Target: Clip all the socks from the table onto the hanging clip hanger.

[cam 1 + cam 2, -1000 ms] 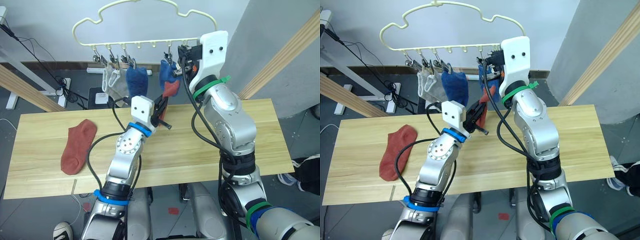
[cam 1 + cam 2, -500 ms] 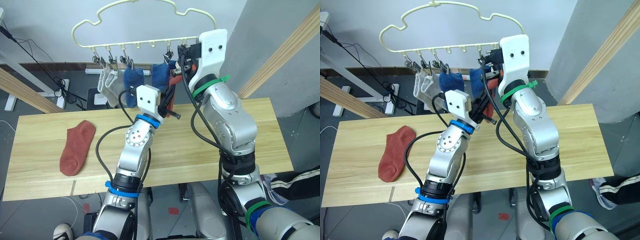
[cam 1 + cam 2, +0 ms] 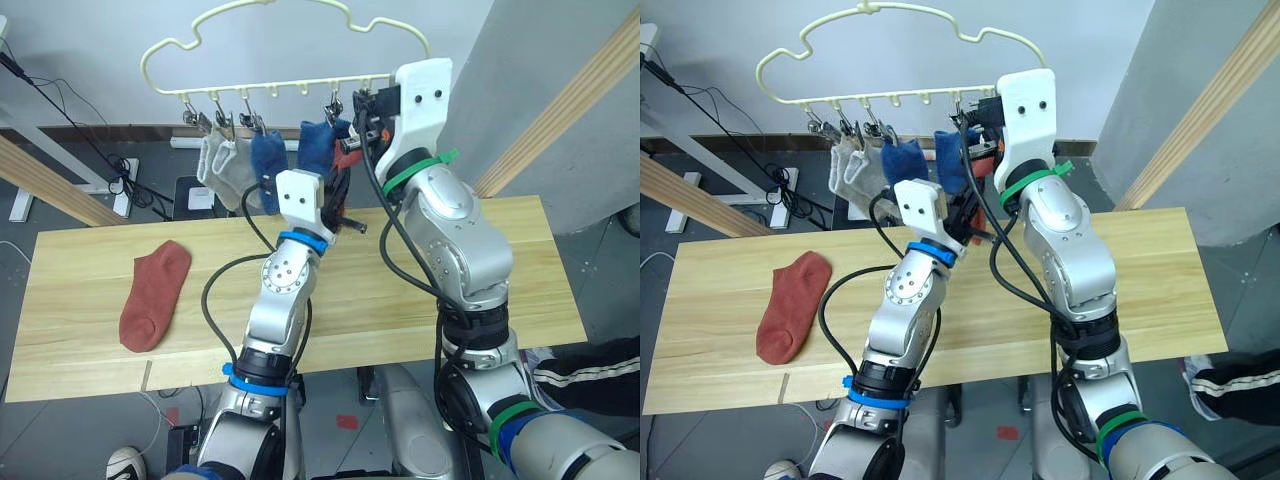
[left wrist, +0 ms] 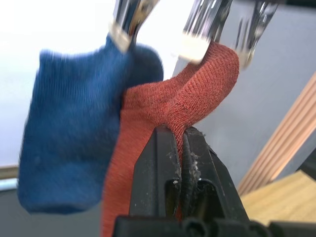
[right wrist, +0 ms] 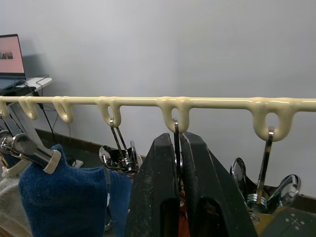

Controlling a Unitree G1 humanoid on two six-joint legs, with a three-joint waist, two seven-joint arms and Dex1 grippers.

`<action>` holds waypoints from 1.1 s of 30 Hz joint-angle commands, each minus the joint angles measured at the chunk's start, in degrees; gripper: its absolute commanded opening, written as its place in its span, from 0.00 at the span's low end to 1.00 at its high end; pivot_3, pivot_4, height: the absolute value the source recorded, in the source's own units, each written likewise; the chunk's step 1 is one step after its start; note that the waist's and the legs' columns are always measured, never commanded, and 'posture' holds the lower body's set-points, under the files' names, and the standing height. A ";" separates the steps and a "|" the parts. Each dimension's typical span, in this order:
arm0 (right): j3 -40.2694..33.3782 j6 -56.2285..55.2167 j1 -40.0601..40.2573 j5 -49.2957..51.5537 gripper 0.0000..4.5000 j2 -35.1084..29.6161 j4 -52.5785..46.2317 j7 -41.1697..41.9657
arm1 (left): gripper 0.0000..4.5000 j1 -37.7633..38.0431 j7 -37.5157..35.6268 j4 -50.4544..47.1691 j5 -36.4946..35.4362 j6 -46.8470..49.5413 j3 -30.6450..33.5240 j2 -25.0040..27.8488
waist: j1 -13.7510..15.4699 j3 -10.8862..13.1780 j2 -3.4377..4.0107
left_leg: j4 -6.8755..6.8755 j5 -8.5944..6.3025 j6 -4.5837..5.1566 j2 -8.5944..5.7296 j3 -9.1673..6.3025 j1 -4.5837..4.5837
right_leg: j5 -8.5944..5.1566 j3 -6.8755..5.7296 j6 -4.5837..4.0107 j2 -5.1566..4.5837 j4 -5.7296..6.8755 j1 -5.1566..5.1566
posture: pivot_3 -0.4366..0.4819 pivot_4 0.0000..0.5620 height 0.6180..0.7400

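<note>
Raised since earlier frame: left gripper [image 4: 183, 148], clamped on rust-red fabric sock [image 4: 163, 118]. Right gripper [image 5: 178, 163] pinches metal clip [image 5: 176, 148] at 12 o'clock; cuff to be fed fully between clip's jaws.

Lower part of the rust-red sock [image 4: 148, 163] behind the left claw [image 4: 183, 148], blue sock [image 4: 69, 148] blurred.

arms: silver segments | black cables | white wrist housings | blue, green bands

two grey socks [image 3: 226, 168], two blue socks [image 3: 268, 160], two red socks [image 3: 153, 295], one hanger [image 3: 250, 88], one table [image 3: 520, 270]
</note>
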 commanded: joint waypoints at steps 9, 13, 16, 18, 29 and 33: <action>-0.63 -1.30 -0.24 1.12 0.13 1.33 -3.94 -0.48 | 0.00 -0.08 -1.70 -1.23 -0.54 -0.68 -0.82 0.08 | -0.09 0.00 0.00 | 0.00 0.00 0.00 0.00 0.00 0.00 | 0.00 0.00 0.00 0.01 -0.01 0.00 | 0.34 0.83 0.96; -0.58 -1.01 -0.16 1.33 0.44 1.55 -4.35 -0.06 | 0.23 0.73 -2.34 -1.79 -0.35 0.31 -1.00 0.52 | -0.08 0.00 0.00 | 0.00 0.00 0.00 0.00 0.00 0.00 | 0.00 0.00 0.00 0.01 -0.01 0.00 | 0.34 0.83 0.96; -0.63 -0.21 0.06 1.86 0.69 1.54 -5.08 0.39 | 0.43 1.78 -3.91 -2.58 -1.16 1.73 -1.27 1.15 | -0.10 0.00 0.00 | -0.01 0.00 0.00 0.00 0.00 0.00 | 0.00 -0.01 0.00 0.01 -0.01 0.00 | 0.34 0.83 0.96; -0.47 0.81 0.48 2.40 0.86 1.09 -6.15 0.97 | 0.58 2.48 -5.19 -3.43 -1.33 2.95 -1.31 2.24 | -0.13 0.00 0.00 | -0.01 0.00 0.00 0.00 0.00 0.00 | 0.00 0.00 0.00 0.01 -0.01 -0.01 | 0.34 0.82 0.96; 3.21 8.73 10.84 9.47 0.98 -7.19 -22.40 9.78 | 0.94 6.96 -24.94 -9.41 -7.18 5.85 -2.16 17.38 | -0.06 0.00 0.00 | -0.02 0.01 -0.01 0.02 -0.04 0.01 | -0.01 -0.01 0.01 0.02 -0.01 -0.01 | 0.35 0.82 0.96; 2.44 9.97 13.36 11.65 0.98 -9.77 -26.87 11.05 | 0.94 6.65 -30.62 -10.91 -11.56 9.25 -0.99 21.21 | 0.01 0.00 0.00 | -0.01 0.01 -0.02 0.01 -0.04 0.01 | -0.01 0.01 0.02 0.02 -0.02 0.00 | 0.35 0.81 0.96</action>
